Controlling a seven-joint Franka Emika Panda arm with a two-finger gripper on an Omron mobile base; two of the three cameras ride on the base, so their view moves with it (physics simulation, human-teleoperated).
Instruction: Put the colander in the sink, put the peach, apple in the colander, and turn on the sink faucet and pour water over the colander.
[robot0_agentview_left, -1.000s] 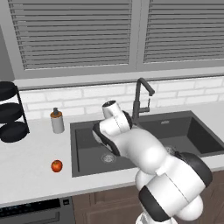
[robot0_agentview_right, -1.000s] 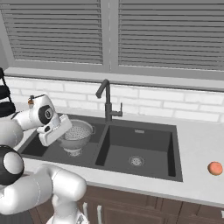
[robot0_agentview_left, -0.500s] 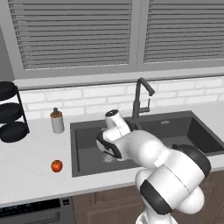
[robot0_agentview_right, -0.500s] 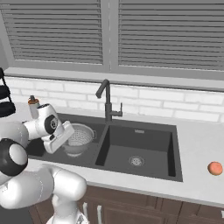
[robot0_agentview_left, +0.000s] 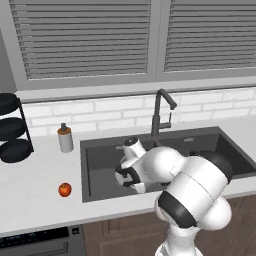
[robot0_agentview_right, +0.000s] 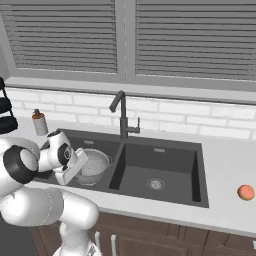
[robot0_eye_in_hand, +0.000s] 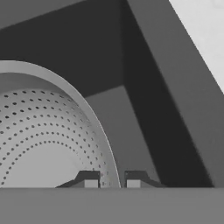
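Observation:
The silver perforated colander (robot0_agentview_right: 96, 164) sits low in the left basin of the dark sink (robot0_agentview_right: 165, 162). My gripper (robot0_eye_in_hand: 112, 182) is shut on the colander (robot0_eye_in_hand: 43, 131), one fingertip on each side of its rim. My hand (robot0_agentview_left: 128, 176) reaches down into that basin of the sink (robot0_agentview_left: 100, 150). The red apple (robot0_agentview_left: 64, 189) lies on the counter left of the sink. On the counter right of the sink rests the peach (robot0_agentview_right: 245, 192). The gooseneck faucet (robot0_agentview_right: 121, 112) stands behind the divider, and no water runs from it.
A soap dispenser (robot0_agentview_left: 65, 138) stands at the sink's back left corner. Black round dishes on a rack (robot0_agentview_left: 12, 127) stand at the far left. The right basin has a round drain (robot0_agentview_right: 156, 184). A brick wall and a blinded window close off the back.
My hand has come down and forward with the colander, from above the left basin into it.

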